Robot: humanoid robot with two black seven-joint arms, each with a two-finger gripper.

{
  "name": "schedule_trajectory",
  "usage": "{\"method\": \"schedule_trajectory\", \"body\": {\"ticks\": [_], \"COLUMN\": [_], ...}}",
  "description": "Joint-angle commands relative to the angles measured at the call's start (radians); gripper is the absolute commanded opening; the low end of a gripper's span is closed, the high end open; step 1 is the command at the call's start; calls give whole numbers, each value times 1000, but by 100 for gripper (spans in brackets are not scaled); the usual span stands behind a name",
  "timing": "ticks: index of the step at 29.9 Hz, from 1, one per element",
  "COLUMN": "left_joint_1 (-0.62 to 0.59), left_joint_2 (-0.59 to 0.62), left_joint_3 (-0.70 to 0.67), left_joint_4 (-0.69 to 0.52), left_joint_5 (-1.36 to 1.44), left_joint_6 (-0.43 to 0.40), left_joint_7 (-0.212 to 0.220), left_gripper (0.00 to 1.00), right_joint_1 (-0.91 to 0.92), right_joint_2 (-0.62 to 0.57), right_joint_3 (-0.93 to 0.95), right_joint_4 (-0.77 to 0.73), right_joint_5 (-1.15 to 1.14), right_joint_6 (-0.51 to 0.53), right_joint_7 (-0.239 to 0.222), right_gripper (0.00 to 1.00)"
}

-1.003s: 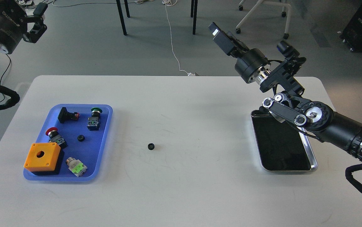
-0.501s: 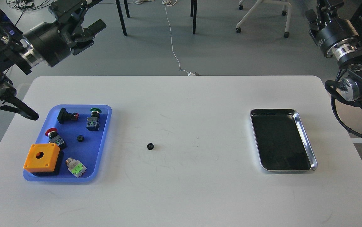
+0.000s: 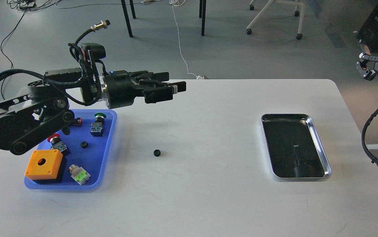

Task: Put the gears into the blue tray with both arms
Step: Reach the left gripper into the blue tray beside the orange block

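One small black gear [image 3: 157, 152] lies on the white table, right of the blue tray [image 3: 107, 154]. A second gear [image 3: 84, 144] rests inside that tray. My left arm reaches in from the left over the tray's far end. Its gripper [image 3: 175, 84] points right above the table, farther back than the loose gear. The fingers stand wide open with nothing between them. My right gripper [image 3: 367, 65] is raised at the right edge, off the table, its fingers spread wide open.
The blue tray also holds an orange box [image 3: 43, 163], push-button switches with red [image 3: 56, 140] and green [image 3: 97, 124] caps, and a silver-green part [image 3: 79, 174]. A shiny silver tray [image 3: 319, 144] sits at the right. Chair and table legs stand beyond the far edge.
My left arm swung down from the upper left over the blue tray's far end, gripper now pointing right. The right arm pulled back to the right edge. Neither gear moved.
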Motion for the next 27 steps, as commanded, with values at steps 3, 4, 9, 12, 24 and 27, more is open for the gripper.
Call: {"method": "schedule_trajectory", "body": {"ticks": [3, 4, 9, 12, 24, 27], "left_joint_1": [-5, -2, 2, 6, 52, 57], "left_joint_2": [-22, -23, -36, -36, -59, -60], "left_joint_3": [143, 165, 309, 338, 332, 335], "left_joint_4": [2, 6, 34, 45, 149, 153], "left_joint_5": [315, 346, 457, 466, 481, 481], "left_joint_6": [43, 44, 72, 79, 128, 139], "left_joint_7": [-6, -4, -3, 5, 3, 5], "left_gripper": [76, 76, 73, 71, 58, 58], "right_joint_1": [-67, -67, -68, -68, -68, -68], "right_joint_2": [0, 0, -2, -2, 1, 0], "right_joint_3": [51, 53, 53, 53, 53, 53], "right_joint_4": [3, 3, 5, 8, 22, 23], "right_joint_5": [8, 9, 9, 8, 8, 8], "right_joint_6": [17, 26, 66, 66, 66, 66], "right_joint_7": [0, 0, 0, 0, 0, 0], "right_gripper": [98, 98, 98, 98, 98, 98]}}
